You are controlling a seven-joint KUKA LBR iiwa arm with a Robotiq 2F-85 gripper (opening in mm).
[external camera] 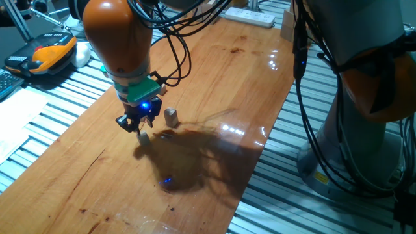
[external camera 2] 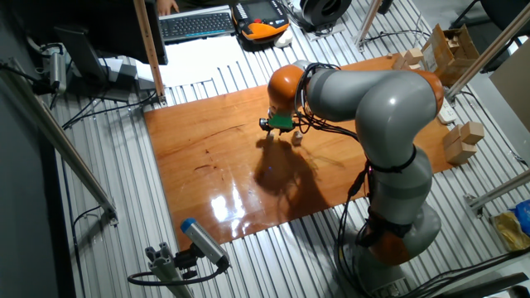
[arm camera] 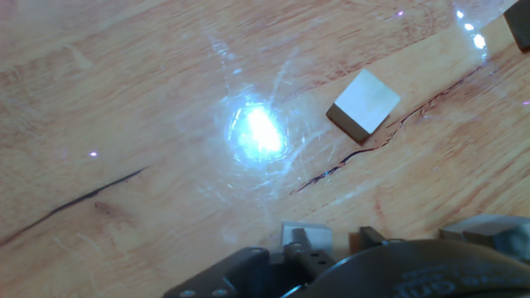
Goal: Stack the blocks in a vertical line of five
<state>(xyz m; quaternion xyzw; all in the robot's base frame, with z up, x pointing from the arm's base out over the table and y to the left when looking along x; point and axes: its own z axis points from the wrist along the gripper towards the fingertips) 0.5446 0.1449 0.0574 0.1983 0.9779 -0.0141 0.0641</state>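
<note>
One small pale block (external camera: pixel 143 137) lies on the wooden table (external camera: pixel 214 84), right under my gripper (external camera: pixel 137 125). The hand view shows this block (arm camera: pixel 364 103) flat on the wood, at the bottom, just right of centre, right at the fingertips. A short pile of blocks (external camera: pixel 171 117), seemingly two high, stands just right of the gripper, and it shows at the hand view's lower right. The other fixed view shows the gripper (external camera 2: pixel 277 128) beside the pile (external camera 2: pixel 296 139). The fingers look spread, with nothing between them.
A white power strip (external camera: pixel 250 16) lies at the table's far end. An orange and black device (external camera: pixel 52 52) sits off the table's left side. Larger pale wooden blocks (external camera 2: pixel 464 141) and a keyboard (external camera 2: pixel 195 25) lie beyond the table. The robot base (external camera 2: pixel 397 223) stands at the table's edge.
</note>
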